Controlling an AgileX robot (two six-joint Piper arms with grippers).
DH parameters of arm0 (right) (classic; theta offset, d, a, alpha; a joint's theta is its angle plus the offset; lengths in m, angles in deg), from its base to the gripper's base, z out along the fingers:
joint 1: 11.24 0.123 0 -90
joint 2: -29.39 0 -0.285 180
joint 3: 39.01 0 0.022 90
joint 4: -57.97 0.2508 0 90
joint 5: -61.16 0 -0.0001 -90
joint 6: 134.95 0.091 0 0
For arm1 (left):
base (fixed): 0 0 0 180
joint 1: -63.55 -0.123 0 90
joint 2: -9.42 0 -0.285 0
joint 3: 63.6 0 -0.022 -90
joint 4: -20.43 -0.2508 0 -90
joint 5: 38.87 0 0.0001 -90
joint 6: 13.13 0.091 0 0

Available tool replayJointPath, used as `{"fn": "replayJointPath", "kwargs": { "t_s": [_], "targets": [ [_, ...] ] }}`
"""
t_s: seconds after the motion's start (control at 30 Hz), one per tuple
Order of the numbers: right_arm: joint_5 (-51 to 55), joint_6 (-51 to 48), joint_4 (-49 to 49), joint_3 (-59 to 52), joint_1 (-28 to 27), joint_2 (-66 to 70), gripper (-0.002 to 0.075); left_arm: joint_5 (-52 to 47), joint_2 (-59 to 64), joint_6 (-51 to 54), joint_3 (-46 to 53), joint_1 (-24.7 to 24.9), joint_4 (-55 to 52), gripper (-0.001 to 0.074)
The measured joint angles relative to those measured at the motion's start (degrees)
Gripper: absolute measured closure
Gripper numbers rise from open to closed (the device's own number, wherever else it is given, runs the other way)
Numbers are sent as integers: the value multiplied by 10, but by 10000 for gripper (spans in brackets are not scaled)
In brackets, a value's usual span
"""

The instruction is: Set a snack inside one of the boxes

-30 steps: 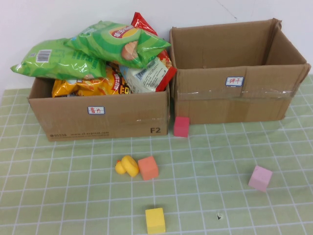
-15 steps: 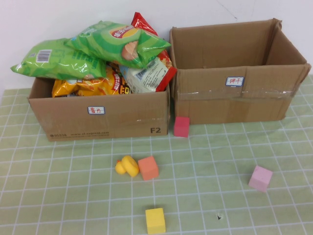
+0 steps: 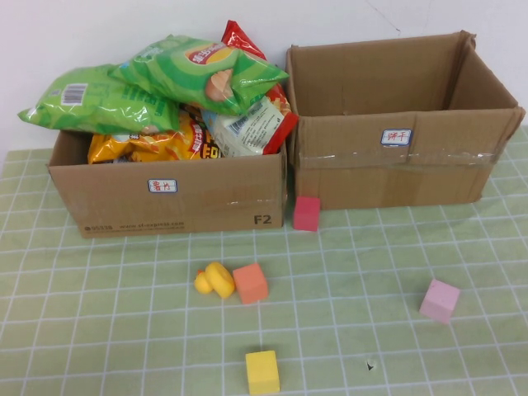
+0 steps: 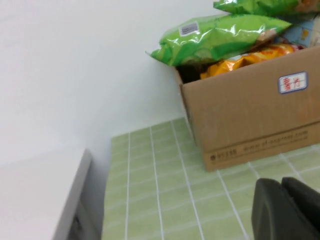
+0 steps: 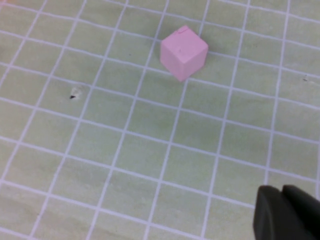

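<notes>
The left cardboard box is heaped with snack bags: green chip bags, an orange bag and a red-edged bag. The right cardboard box looks empty. Neither arm shows in the high view. My left gripper is shut and empty, low over the cloth in front of the left box, off its outer corner. My right gripper is shut and empty above the cloth, near the pink cube.
On the green checked cloth lie a yellow rubber duck, an orange cube, a yellow cube, a magenta cube against the boxes, and a pink cube. A white wall stands behind the boxes.
</notes>
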Motion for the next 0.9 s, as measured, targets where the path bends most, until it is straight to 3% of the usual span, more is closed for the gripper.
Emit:
{"fn": "replayJointPath", "kwargs": {
  "t_s": [0.23, 0.9],
  "targets": [
    [2, 0, 10, 0, 0, 0, 714, -147, -8, -3, 4, -1, 49, 737],
    [2, 0, 10, 0, 0, 0, 714, -153, -9, 0, 3, -4, 66, 737]
  ]
}}
